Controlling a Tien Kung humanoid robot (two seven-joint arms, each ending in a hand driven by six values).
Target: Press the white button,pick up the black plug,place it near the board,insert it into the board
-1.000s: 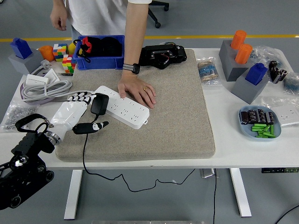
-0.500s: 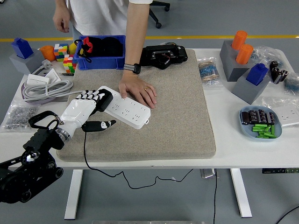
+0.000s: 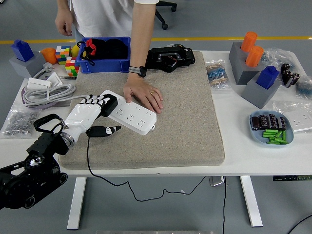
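1. Strip [image 3: 129, 112] lying slantwise on the left part of the mat [image 3: 185, 126], left end close to the mat's left edge; wide bare mat to the right and toward the near edge
2. Crowded to the left off the mat: coiled cable [image 3: 46, 92], blue bin [image 3: 105, 54] behind
3. Pinned at the middle of its far edge by a person's hand [image 3: 144, 95], palm down on the far side
4. Against half a second ago: barely any change, left hand [image 3: 92, 114] a touch farther right, plug [image 3: 108, 104] in the same spot on the strip's left end
5. Left hand fingers [image 3: 92, 101] curled over the plug, pressing it down, thumb stretched out below; cord [image 3: 90, 156] trailing over the mat's near edge
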